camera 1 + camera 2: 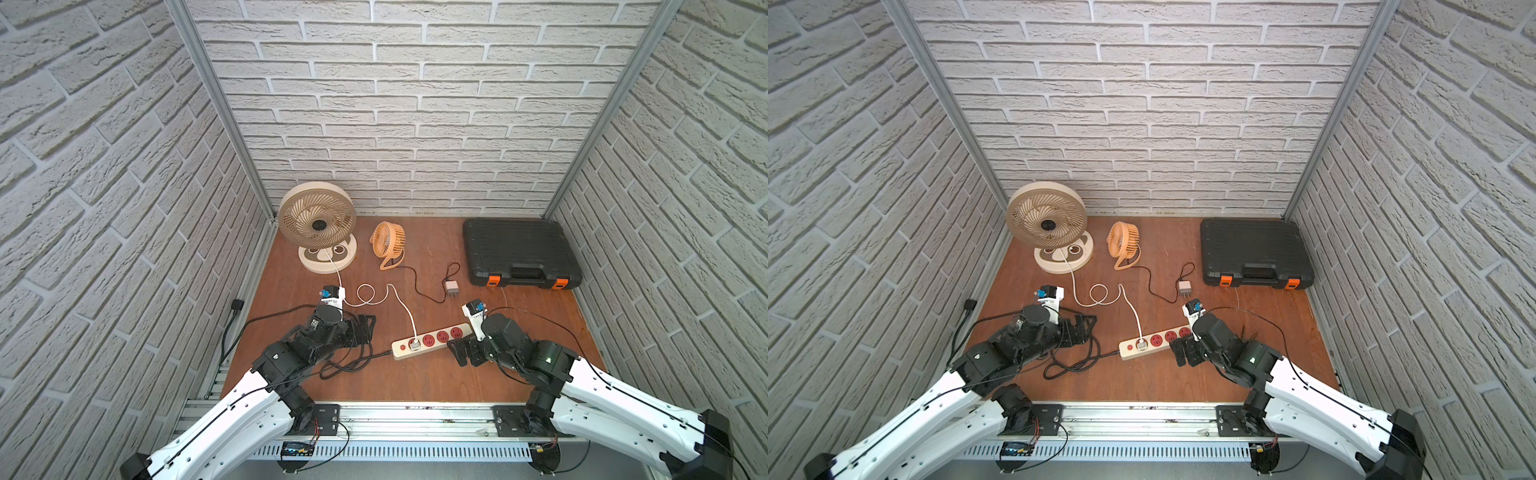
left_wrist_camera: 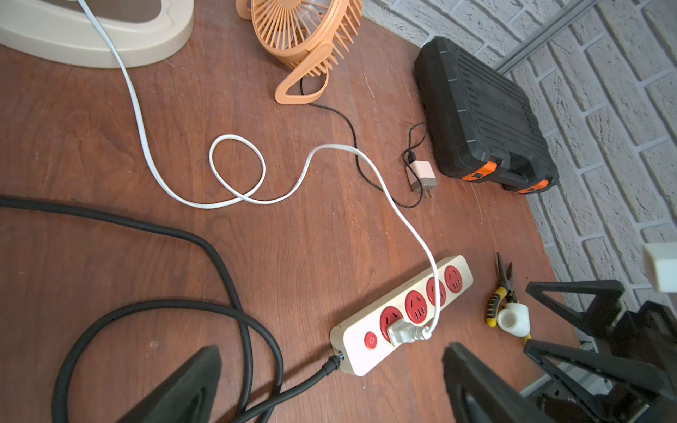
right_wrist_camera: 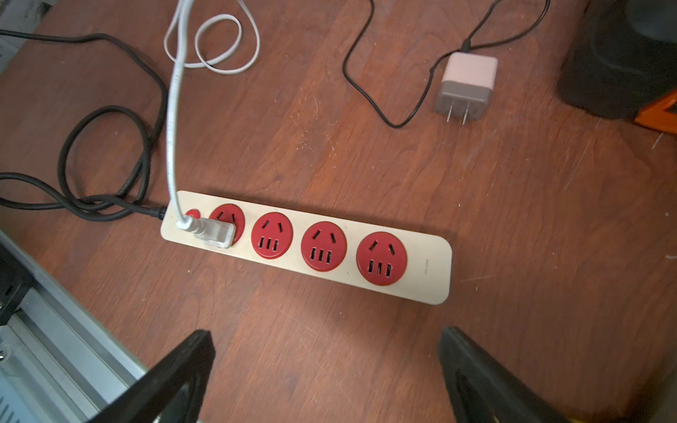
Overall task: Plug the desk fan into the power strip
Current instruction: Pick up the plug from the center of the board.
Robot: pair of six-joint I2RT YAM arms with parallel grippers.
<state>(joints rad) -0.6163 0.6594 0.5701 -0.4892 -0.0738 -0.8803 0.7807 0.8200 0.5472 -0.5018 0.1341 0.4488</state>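
Just ahead of the right gripper (image 3: 326, 335), its black jaws spread wide and empty, lies the long cream-coloured power strip (image 3: 432, 273) with four round red sockets. The left gripper (image 1: 363, 330), likewise spread and holding nothing, hangs off the strip's button end. A white plug (image 3: 216, 232) sits in the socket nearest that end. Its flat white cable (image 2: 238, 168) runs away from both grippers to the large round cream fan on a panda-faced base (image 1: 318, 224). Beyond the strip from the right gripper, a small pink wall adapter (image 3: 467, 84) lies loose, wired to the little orange cage fan (image 1: 388, 241). If the cream fan is meant, plugging looks finished. If the orange one is meant, the right gripper must reach past the strip, pinch the adapter and align its prongs with a free socket.
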